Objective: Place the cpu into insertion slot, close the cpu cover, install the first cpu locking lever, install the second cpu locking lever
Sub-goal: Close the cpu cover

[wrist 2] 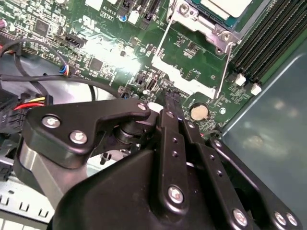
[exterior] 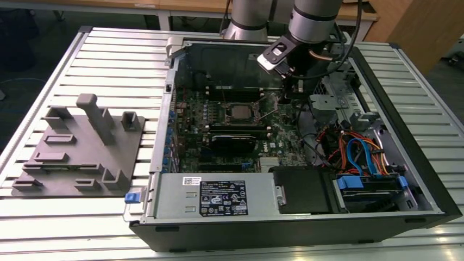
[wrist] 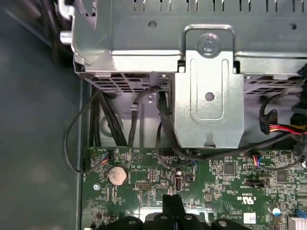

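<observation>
Motherboard (exterior: 190,117) lies in the open case. The gripper (wrist 2: 171,101), fingers together w/ nothing btwn them, hovers near the insertion slot (wrist 2: 213,29), off its corner, not touching. The cpu (wrist 2: 225,5) is already seated in that slot; cpu cover (wrist 2: 192,18) looks down over it. Locking levers (wrist 2: 222,72) beside the slot prob. not latched yet.

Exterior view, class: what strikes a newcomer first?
The open black computer case, green motherboard exposed, takes the exterior view's right. A silver-grey robot arm reaches in, its black tool over the board near the square silvery socket. A grey moulded fixture lies at the exterior view's left.
</observation>
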You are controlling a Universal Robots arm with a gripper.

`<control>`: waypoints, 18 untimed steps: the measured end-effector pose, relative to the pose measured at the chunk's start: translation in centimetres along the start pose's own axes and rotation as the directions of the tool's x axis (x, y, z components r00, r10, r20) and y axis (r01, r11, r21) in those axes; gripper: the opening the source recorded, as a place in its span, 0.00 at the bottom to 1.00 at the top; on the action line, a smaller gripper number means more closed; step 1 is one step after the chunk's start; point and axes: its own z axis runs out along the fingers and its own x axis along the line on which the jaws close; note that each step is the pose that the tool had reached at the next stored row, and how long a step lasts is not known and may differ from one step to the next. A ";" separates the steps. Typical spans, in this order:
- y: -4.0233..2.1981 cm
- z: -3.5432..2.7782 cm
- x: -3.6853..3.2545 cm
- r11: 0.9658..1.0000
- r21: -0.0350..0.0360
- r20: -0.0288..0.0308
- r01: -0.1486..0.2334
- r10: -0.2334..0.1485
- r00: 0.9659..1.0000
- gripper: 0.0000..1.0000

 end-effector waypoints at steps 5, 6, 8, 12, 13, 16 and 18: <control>-1.04 0.10 0.05 1.000 0.000 -0.006 0.000 0.000 1.000 0.11; -1.23 0.12 0.05 1.000 0.000 -0.007 0.000 0.000 1.000 0.11; -1.29 0.13 0.04 1.000 0.000 -0.006 0.000 0.000 1.000 0.11; -1.29 0.13 0.05 1.000 0.000 -0.006 0.000 0.000 1.000 0.11; -1.29 0.13 0.05 1.000 0.000 -0.006 0.000 0.000 1.000 0.11; -1.29 0.14 0.05 1.000 0.000 -0.006 0.000 0.000 1.000 0.11; -1.29 0.14 0.05 1.000 0.000 -0.006 0.000 0.000 1.000 0.11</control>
